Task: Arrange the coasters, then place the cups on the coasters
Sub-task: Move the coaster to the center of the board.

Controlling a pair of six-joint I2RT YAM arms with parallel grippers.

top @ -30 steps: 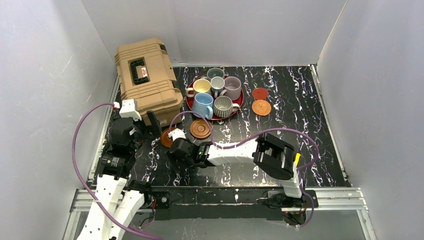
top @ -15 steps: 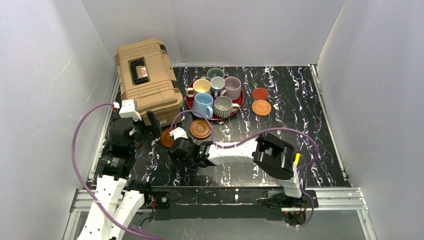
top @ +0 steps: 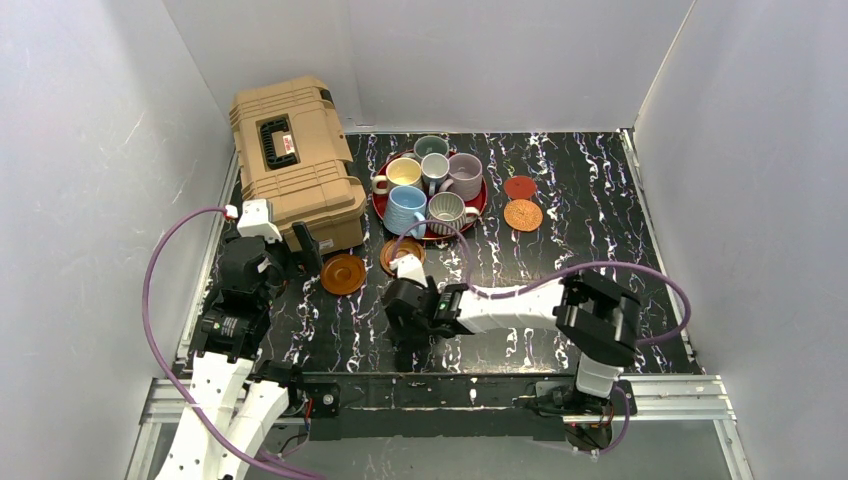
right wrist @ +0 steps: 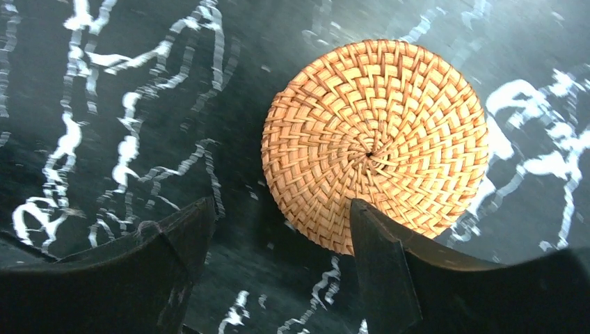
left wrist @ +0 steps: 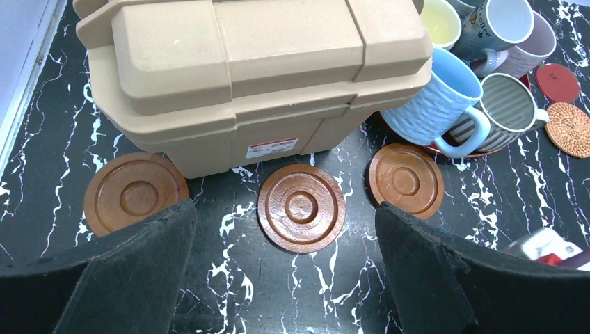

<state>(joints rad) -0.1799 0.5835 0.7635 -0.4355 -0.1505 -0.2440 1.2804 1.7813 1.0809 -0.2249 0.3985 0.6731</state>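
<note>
So far you are only on coasters: three wooden coasters (left wrist: pixel 301 207) sit beside the tan case (left wrist: pixel 243 69), a woven coaster (right wrist: pixel 376 142) lies under your spread, empty right end effector (right wrist: pixel 278 216), all six cups (top: pixel 407 208) wait on the red tray (top: pixel 381 207), and your left end effector (left wrist: pixel 285 212) gapes empty

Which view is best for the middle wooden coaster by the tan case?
Left wrist: the middle wooden coaster lies close, whole, rings clear. Top external shows it small and distant; right wrist misses it.
</note>
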